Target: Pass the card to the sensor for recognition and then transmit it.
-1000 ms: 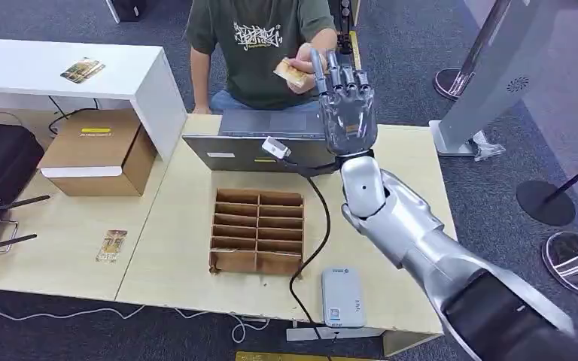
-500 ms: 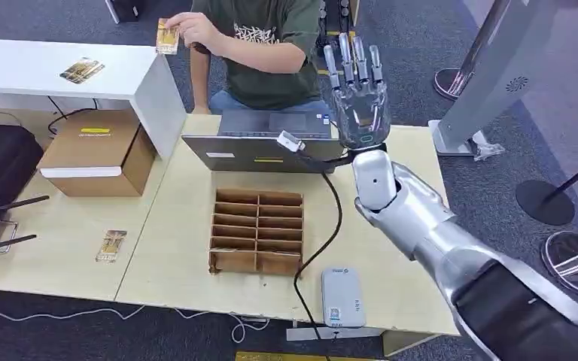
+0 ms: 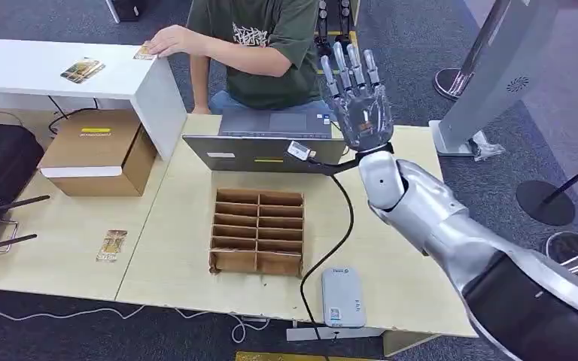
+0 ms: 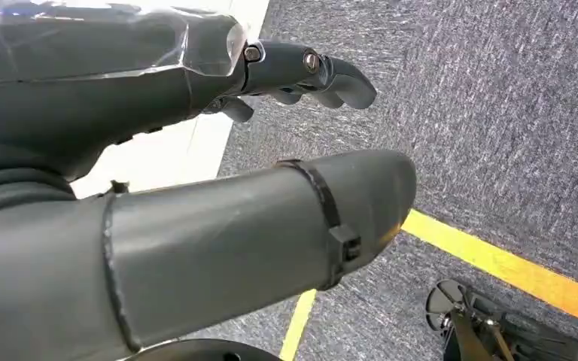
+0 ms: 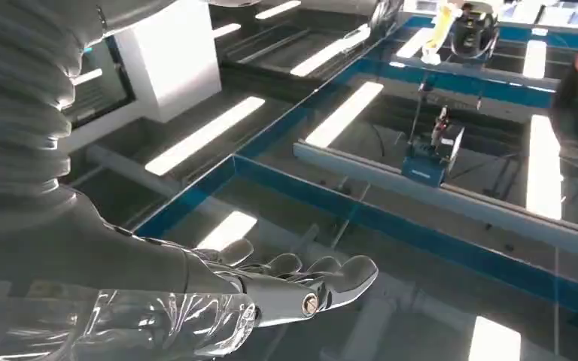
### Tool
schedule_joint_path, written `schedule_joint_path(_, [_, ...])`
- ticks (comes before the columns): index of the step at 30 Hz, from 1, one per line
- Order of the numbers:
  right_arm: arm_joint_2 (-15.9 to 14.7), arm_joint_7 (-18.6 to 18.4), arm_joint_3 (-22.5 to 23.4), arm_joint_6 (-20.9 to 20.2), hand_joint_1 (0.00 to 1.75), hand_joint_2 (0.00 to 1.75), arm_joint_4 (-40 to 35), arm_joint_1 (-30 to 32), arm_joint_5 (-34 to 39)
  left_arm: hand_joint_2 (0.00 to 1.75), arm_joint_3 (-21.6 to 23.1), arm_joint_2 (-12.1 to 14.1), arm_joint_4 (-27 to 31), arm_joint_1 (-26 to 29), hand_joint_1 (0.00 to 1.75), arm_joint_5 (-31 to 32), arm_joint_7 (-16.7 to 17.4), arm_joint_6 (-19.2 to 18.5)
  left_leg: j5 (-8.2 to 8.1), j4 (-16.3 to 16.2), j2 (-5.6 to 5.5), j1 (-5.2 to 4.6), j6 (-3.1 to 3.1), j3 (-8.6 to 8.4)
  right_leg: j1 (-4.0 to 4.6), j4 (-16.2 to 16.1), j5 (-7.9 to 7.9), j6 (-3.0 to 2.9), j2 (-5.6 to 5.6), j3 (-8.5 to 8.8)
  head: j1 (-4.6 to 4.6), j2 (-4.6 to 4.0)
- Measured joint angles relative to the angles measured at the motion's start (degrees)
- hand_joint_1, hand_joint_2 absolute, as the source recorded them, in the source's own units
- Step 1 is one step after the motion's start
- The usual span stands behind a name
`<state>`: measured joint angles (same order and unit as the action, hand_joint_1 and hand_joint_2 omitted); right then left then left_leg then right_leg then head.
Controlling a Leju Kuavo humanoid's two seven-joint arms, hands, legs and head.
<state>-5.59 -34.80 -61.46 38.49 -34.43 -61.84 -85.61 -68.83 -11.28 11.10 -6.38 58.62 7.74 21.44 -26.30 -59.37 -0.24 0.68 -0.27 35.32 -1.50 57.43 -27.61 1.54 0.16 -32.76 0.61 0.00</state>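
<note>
1. The right hand (image 3: 359,105) is raised above the far edge of the laptop (image 3: 271,139), fingers straight, spread and pointing up, with nothing in it; it has dark jointed fingers on a smooth silver forearm.
2. The card (image 3: 144,53), a small flat tan rectangle, lies on the white shelf (image 3: 53,71) to the left of the laptop, right at the shelf's far right corner. A person's hand (image 3: 167,39) rests on it and covers part of it, so its long axis cannot be told.
3. The sensor (image 3: 343,296) is a flat, pale grey-blue box with rounded corners, lying on the wooden table (image 3: 173,248) at its near edge, well in front of the laptop, long axis running toward the robot.
4. Between the laptop and the sensor stands a brown cardboard divider tray (image 3: 257,230) with two columns of slots.
5. The left hand (image 4: 301,71), dark and glossy, hangs over grey carpet with its fingers curled loosely inward, holding nothing.
</note>
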Motion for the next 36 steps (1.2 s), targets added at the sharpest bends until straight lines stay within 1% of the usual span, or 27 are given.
schedule_joint_path(5, [-0.8, -0.7, -0.6, 0.0, 0.0, 1.75, 0.3, -0.1, 0.0, 0.0, -0.2, 0.0, 0.0, 0.0, 0.0, 0.0, -0.2, 0.0, 0.0, 0.0, 0.0, 0.0, 0.0, -0.01, 0.0, 0.0, 0.0, 0.0, -0.02, 0.0, 0.02, 0.0])
schedule_joint_path(8, [-1.9, -1.5, -0.2, 0.0, 0.0, 1.75, 0.2, -0.1, 0.0, 0.0, -0.3, 0.0, 0.0, 0.0, 0.0, -0.1, -0.6, 0.0, 0.0, 0.0, 0.0, 0.0, 0.0, -0.01, 0.0, 0.0, 0.0, 0.0, -0.01, -0.01, 0.02, 0.0])
schedule_joint_path(11, [-3.1, -0.9, 1.7, 0.0, 0.0, 1.75, -0.6, 0.6, 0.0, 0.0, -0.3, 0.0, 0.0, 0.1, 0.0, -0.1, -0.7, 0.1, 0.0, 0.0, -0.01, 0.01, 0.0, -0.01, 0.0, 0.0, 0.0, 0.0, -0.03, 0.01, 0.02, 0.0])
schedule_joint_path(12, [-3.4, 0.7, 3.6, 0.0, 0.0, 1.75, -1.9, 1.6, 0.2, 0.0, -0.3, 0.0, 0.0, 0.1, 0.0, -0.1, -0.7, 0.2, 0.0, 0.0, -0.02, 0.01, 0.0, 0.0, 0.0, 0.0, 0.0, 0.0, -0.04, 0.02, 0.0, 0.0])
schedule_joint_path(13, [-3.6, 3.6, 6.8, 0.0, 0.0, 1.75, -3.9, 3.2, 0.5, 0.0, -0.3, 0.0, 0.0, 0.2, 0.0, -0.1, -0.8, 0.2, -0.01, 0.0, -0.03, 0.01, 0.01, 0.0, 0.01, 0.0, 0.0, 0.0, -0.03, 0.04, -0.02, 0.0])
schedule_joint_path(14, [-3.6, 8.4, 11.4, 0.0, 0.0, 1.75, -6.7, 5.4, 1.4, 0.0, -0.3, 0.0, 0.0, 0.2, 0.0, -0.2, -0.8, 0.4, -0.02, 0.0, -0.02, 0.0, 0.03, 0.03, 0.01, 0.0, 0.0, 0.0, -0.01, 0.04, 0.0, 0.0])
schedule_joint_path(15, [-2.8, 15.2, 17.9, 0.0, 0.0, 1.75, -9.7, 7.8, 3.2, 0.0, -0.4, 0.0, 0.0, 0.2, 0.0, -0.1, -0.9, 0.5, -0.02, 0.0, -0.02, -0.01, 0.03, 0.03, 0.0, 0.0, 0.0, 0.01, -0.01, 0.03, 0.02, 0.0])
schedule_joint_path(16, [-2.1, 19.3, 23.7, 0.1, 0.0, 1.75, -11.6, 9.9, 4.7, 0.0, -0.4, -0.1, 0.0, 0.2, 0.0, -0.1, -0.9, 0.5, -0.02, 0.0, -0.08, 0.0, 0.03, 0.05, 0.0, 0.0, 0.0, 0.0, -0.09, 0.02, 0.02, 0.0])
schedule_joint_path(17, [-1.1, 22.1, 30.5, 0.1, 0.0, 1.75, -13.5, 11.4, 6.0, 0.0, -0.4, -0.1, 0.0, 0.2, 0.0, -0.1, -1.1, 0.5, -0.02, 0.0, -0.24, -0.01, 0.03, 0.08, 0.0, 0.0, -0.01, 0.01, -0.23, 0.02, 0.04, 0.0])
schedule_joint_path(19, [0.3, 23.6, 39.4, 0.1, 0.0, 1.75, -16.1, 13.0, 6.6, 0.0, -0.3, -0.1, 0.0, 0.2, 0.0, -0.1, -1.2, 0.5, 0.0, 0.0, -0.57, 0.03, 0.02, 0.13, 0.02, 0.0, -0.09, 0.02, -0.61, 0.06, 0.02, 0.0])
schedule_joint_path(20, [0.6, 24.6, 42.5, 0.1, 0.0, 1.75, -17.1, 13.5, 6.7, 0.0, -0.4, -0.1, 0.0, 0.3, 0.0, 0.0, -1.2, 0.5, 0.02, 0.0, -0.62, 0.03, 0.04, 0.16, 0.02, 0.0, -0.09, 0.02, -0.68, 0.09, -0.02, 0.0])
schedule_joint_path(21, [1.4, 26.9, 44.9, 0.1, 0.0, 1.75, -17.9, 14.0, 7.5, 0.0, -0.4, -0.2, 0.0, 0.4, 0.0, 0.0, -1.2, 0.6, 0.02, 0.0, -0.61, 0.02, 0.04, 0.16, 0.01, 0.0, -0.09, 0.02, -0.66, 0.09, 0.0, 0.0])
schedule_joint_path(22, [2.0, 31.4, 48.8, 0.1, 0.0, 1.75, -18.4, 14.4, 8.5, 0.0, -0.3, -0.2, 0.0, 0.5, 0.0, 0.1, -1.3, 0.6, 0.02, 0.0, -0.55, 0.01, 0.04, 0.16, 0.01, 0.0, -0.08, 0.02, -0.57, 0.08, -0.02, 0.0])
schedule_joint_path(24, [4.4, 40.8, 57.6, 0.1, 0.0, 1.75, -18.5, 14.8, 11.7, 0.0, -0.4, -0.2, 0.0, 0.3, 0.0, 0.3, -1.6, 0.6, 0.02, 0.0, -0.41, -0.02, 0.04, 0.14, -0.02, 0.0, -0.06, 0.03, -0.4, 0.04, 0.02, 0.0])
schedule_joint_path(25, [5.3, 44.6, 62.4, 0.1, 0.0, 1.75, -18.3, 14.6, 13.7, 0.0, -0.3, -0.2, 0.0, 0.3, 0.0, 0.4, -1.7, 0.6, 0.02, 0.0, -0.42, -0.03, 0.04, 0.14, -0.03, 0.0, -0.06, 0.03, -0.41, 0.03, -0.02, 0.0])
schedule_joint_path(26, [6.3, 47.2, 67.1, 0.0, 0.0, 1.75, -17.9, 14.2, 15.6, 0.0, -0.3, -0.2, 0.0, 0.2, 0.0, 0.4, -1.8, 0.5, 0.02, 0.0, -0.45, -0.03, 0.05, 0.15, -0.03, 0.0, -0.06, 0.03, -0.48, 0.04, 0.04, 0.0])
schedule_joint_path(28, [7.1, 49.2, 73.6, 0.0, 0.0, 1.75, -16.3, 13.1, 19.7, 0.0, -0.3, -0.2, 0.0, 0.2, 0.0, 0.5, -1.8, 0.4, 0.06, 0.0, -0.54, -0.03, 0.1, 0.16, -0.03, 0.0, -0.07, 0.04, -0.58, 0.07, 0.02, 0.0])
schedule_joint_path(29, [7.3, 49.7, 76.4, 0.0, 0.0, 1.75, -14.9, 12.5, 22.3, 0.0, -0.3, -0.3, 0.0, 0.3, 0.0, 0.5, -1.7, 0.3, 0.06, 0.0, -0.54, -0.03, 0.1, 0.18, -0.03, 0.0, -0.06, 0.04, -0.6, 0.07, -0.02, 0.0])
schedule_joint_path(31, [7.4, 49.6, 80.3, 0.0, 0.0, 1.75, -11.9, 10.9, 27.3, 0.0, -0.4, -0.3, 0.0, 0.2, 0.0, 0.3, -1.6, 0.3, 0.05, -0.1, -0.49, -0.04, 0.1, 0.17, -0.05, 0.0, -0.05, 0.06, -0.49, 0.07, 0.0, 0.0])
schedule_joint_path(33, [7.3, 48.8, 83.2, 0.0, 0.0, 1.75, -9.1, 9.8, 29.3, 0.0, -0.3, -0.3, 0.0, 0.1, 0.0, 0.2, -1.4, 0.2, 0.05, -0.1, -0.42, -0.05, 0.1, 0.15, -0.07, 0.0, -0.04, 0.07, -0.4, 0.05, 0.0, 0.0])
schedule_joint_path(36, [7.3, 48.3, 85.8, 0.0, 0.0, 1.75, -7.5, 9.1, 28.8, 0.0, -0.3, -0.3, 0.0, 0.1, 0.0, 0.1, -1.4, 0.1, 0.03, -0.1, -0.36, -0.05, 0.1, 0.13, -0.07, 0.0, -0.03, 0.08, -0.31, 0.02, 0.02, 0.0])
